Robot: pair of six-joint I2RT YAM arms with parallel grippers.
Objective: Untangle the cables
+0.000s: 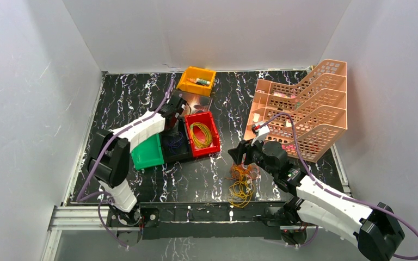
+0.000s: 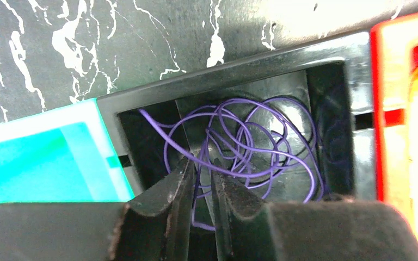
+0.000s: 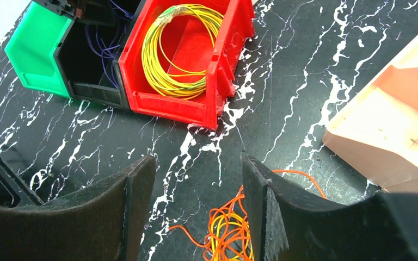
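Purple cables [image 2: 234,145] lie in loose, overlapping loops on the floor of the black bin [image 2: 234,81], directly under my left gripper [image 2: 201,169]. Its fingers [image 2: 168,201] stand almost together with only a narrow slit between them. One purple strand runs down through that slit, and I cannot tell whether the pads pinch it or merely flank it.

My right gripper [image 3: 197,163] hangs with its jaws spread wide and nothing caught between them. Beneath it, towards my right finger, an orange and yellow tangle [image 3: 226,228] sits on the black marbled table [image 3: 305,65]. One orange loop curves out past that finger. From the top view the tangle spreads from under the gripper back towards my base, orange nearer the gripper and yellow nearer me.

Ahead of my right gripper and to its left, a yellow coil [image 3: 153,60] rests neatly wound inside the red bin [image 3: 196,111]. That bin stands touching the black one on my left gripper's right side. The green bin [image 3: 35,51] touches the black bin on the other side, so the three form a row.

Beyond my left gripper sits a yellow bin [image 1: 188,84] with small items I cannot make out. A pink tiered rack [image 1: 305,109] stands just beyond my right gripper, to its right.
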